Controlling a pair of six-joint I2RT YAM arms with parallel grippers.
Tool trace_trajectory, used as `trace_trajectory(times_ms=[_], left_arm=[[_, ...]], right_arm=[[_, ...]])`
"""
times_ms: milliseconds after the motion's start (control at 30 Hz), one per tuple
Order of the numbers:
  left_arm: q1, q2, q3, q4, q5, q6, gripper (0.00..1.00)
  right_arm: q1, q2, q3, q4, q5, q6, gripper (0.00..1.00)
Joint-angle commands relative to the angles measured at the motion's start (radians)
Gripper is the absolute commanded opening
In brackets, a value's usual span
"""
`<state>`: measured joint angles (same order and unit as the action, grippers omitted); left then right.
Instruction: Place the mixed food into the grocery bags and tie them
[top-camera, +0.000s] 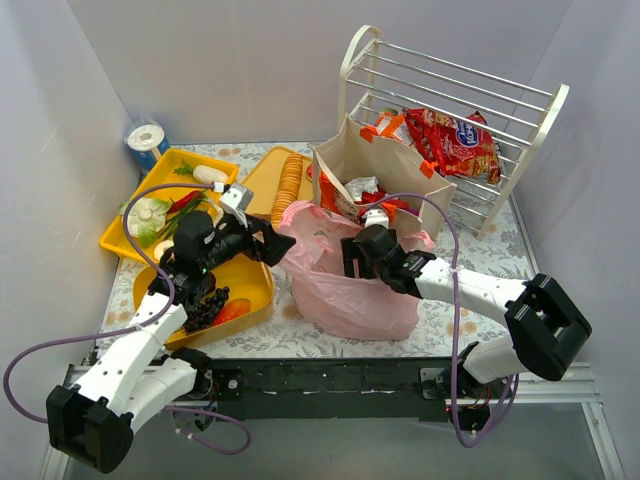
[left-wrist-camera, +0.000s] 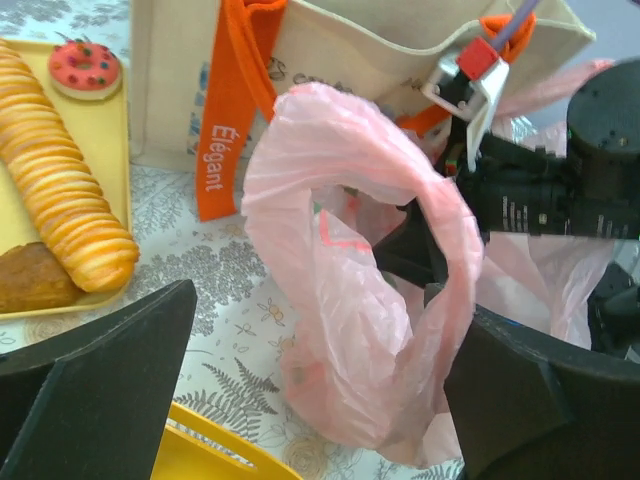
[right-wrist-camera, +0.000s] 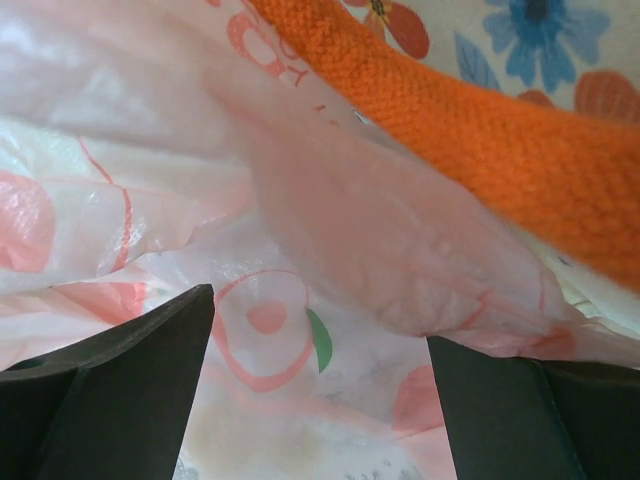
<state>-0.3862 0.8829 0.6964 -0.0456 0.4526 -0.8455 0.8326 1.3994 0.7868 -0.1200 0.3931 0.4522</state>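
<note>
Where pink bag (top-camera: 340, 292) slumps beside tote (top-camera: 385, 165), both jaws gape.

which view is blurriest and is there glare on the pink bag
Right wrist: blurriest, so close that the pink bag goes soft and the orange strap blurs toward the edge. Left wrist: bag sharp, near fingers dark and underlit. Top external: even light, soft shadows, no strong glare on the bag.
</note>
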Motion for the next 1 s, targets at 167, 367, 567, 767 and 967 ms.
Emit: trace_trajectory(times_ms=[167, 367, 567, 767, 967], left_arm=[[0.027, 0.021, 0.253, -0.122, -0.056, -0.096, 0.98], [0.089, 0.045, 0.4, -0.186, 0.113, -0.109, 0.98], [0.188, 0.079, 0.394, -0.377, -0.322, -0.248, 0.98], [0.345, 0.079, 0.257, -0.591, -0.624, -0.478, 0.98], [0.363, 0.034, 0.137, -0.666, -0.71, -0.602, 0.98]], right_arm=[[-0.004, -0.039, 0.003, 0.092, -0.034, 0.008, 0.92], [-0.006, -0.031, 0.005, 0.097, -0.046, 0.005, 0.92], [-0.004, -0.042, -0.001, 0.105, -0.059, 0.002, 0.91], [-0.004, -0.06, -0.009, 0.105, -0.062, -0.01, 0.91], [-0.006, -0.091, -0.038, 0.111, -0.057, -0.018, 0.91]])
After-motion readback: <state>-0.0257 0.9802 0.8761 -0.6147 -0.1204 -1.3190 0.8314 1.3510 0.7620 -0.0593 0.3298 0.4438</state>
